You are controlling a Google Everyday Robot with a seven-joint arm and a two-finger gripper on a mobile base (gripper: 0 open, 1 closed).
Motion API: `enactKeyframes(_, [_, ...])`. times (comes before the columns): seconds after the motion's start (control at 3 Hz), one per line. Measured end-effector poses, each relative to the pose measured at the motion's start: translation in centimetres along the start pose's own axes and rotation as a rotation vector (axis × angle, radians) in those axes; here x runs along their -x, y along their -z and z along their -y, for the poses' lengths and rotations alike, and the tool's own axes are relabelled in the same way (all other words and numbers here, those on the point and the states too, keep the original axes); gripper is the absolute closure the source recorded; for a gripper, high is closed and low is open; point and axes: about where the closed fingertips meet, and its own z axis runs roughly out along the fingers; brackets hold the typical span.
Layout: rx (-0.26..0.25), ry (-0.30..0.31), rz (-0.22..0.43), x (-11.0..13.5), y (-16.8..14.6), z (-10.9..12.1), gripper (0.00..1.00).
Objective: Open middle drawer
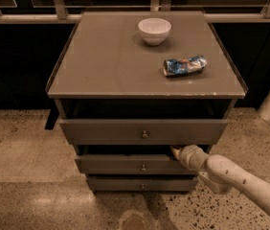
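The middle drawer [111,165], second of three grey fronts beneath the tabletop [106,66], sat just under the top drawer [101,131], and the hand [175,152] was at its upper edge, right of the knob [143,167], whether clenched or released I cannot tell.

The arm [242,182] is a cream-white tube of smooth, rounded segments, with a bulbous wrist collar [192,156] and a few small dark dots along its shell. Its tan-tipped end effector [175,152] sits at the middle drawer's [120,165] upper edge, right of centre.
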Motion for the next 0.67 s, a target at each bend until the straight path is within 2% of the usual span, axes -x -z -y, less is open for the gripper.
enactKeyframes(0.67, [-0.011,-0.051,-0.113,-3.7,0.6,-0.5,1.0])
